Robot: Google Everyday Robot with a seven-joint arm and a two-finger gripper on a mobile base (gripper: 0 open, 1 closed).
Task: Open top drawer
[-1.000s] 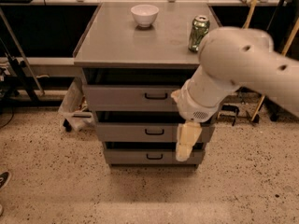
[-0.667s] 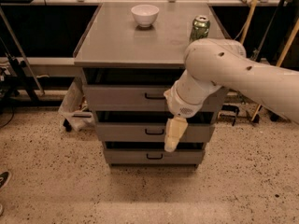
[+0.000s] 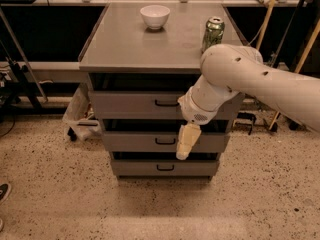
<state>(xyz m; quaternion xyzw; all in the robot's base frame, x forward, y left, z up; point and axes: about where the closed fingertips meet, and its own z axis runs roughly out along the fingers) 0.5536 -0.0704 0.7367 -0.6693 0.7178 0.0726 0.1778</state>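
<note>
The top drawer (image 3: 132, 105) is the tallest grey front under the cabinet top, with a small black loop handle (image 3: 166, 103) at its centre. It looks pushed in, level with the two shallower drawers below it (image 3: 135, 141) (image 3: 137, 167). My gripper (image 3: 181, 154) hangs from the white arm (image 3: 235, 79) and points down. It sits in front of the middle drawer, just right of that drawer's handle (image 3: 164, 141) and below and right of the top drawer's handle. It is open and holds nothing.
A white bowl (image 3: 154, 15) and a green can (image 3: 213, 32) stand on the grey cabinet top (image 3: 125, 44). A clear bag on a wheeled base (image 3: 79, 111) sits left of the cabinet. Poles and cables (image 3: 280, 59) are at the right. The floor is speckled.
My arm has swung left. The gripper has moved from the right side of the lower drawers to near their centre handles. The drawers have not moved.
</note>
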